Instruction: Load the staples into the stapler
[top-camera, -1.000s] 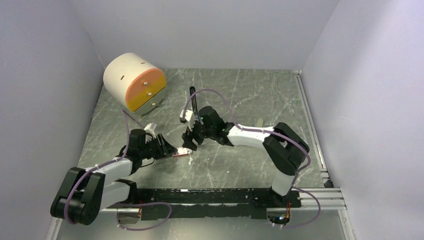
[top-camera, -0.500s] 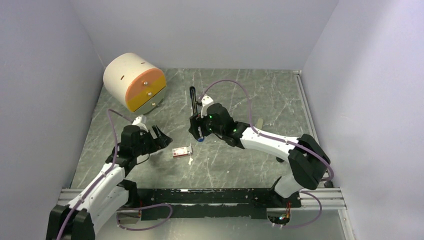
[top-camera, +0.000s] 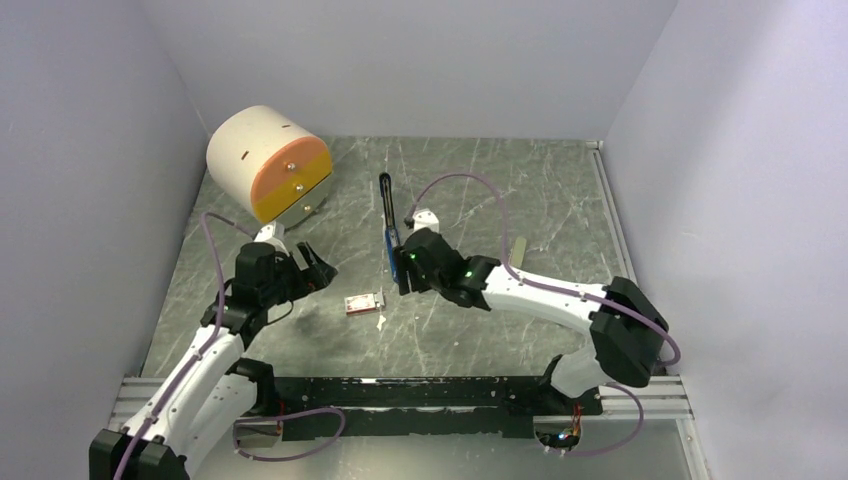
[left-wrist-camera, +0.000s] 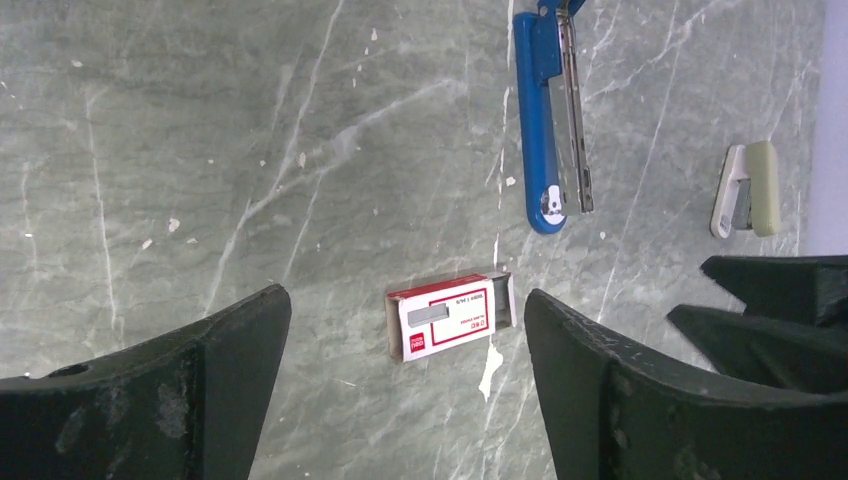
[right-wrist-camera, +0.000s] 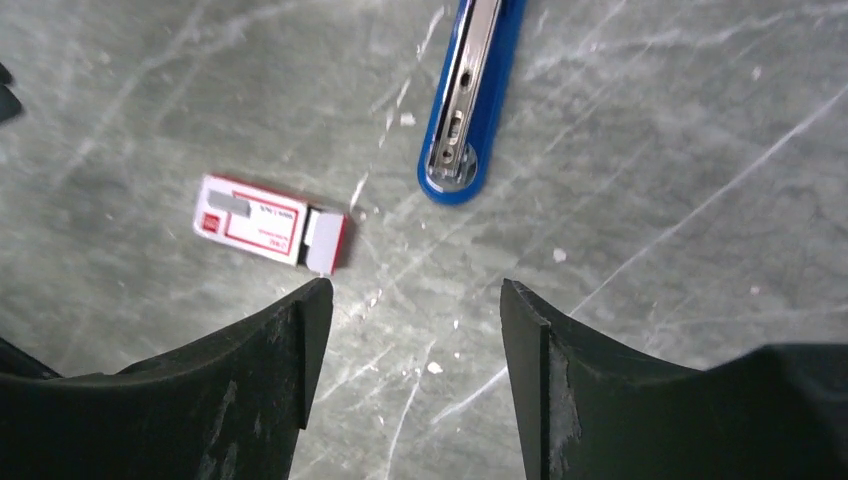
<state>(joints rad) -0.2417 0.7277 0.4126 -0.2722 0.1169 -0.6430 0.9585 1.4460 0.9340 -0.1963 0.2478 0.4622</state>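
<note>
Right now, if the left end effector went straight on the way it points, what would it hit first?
Probably the left end effector would meet the red-and-white staple box lying ahead; depth is unclear.

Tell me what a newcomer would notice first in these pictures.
The big cream drum with an orange face, in the far left corner, grabs the eye first. Mid-table lies the blue stapler, metal channel showing, with the red-and-white staple box nearer the arms. The left hand and right hand hover open either side of the box, empty.
</note>
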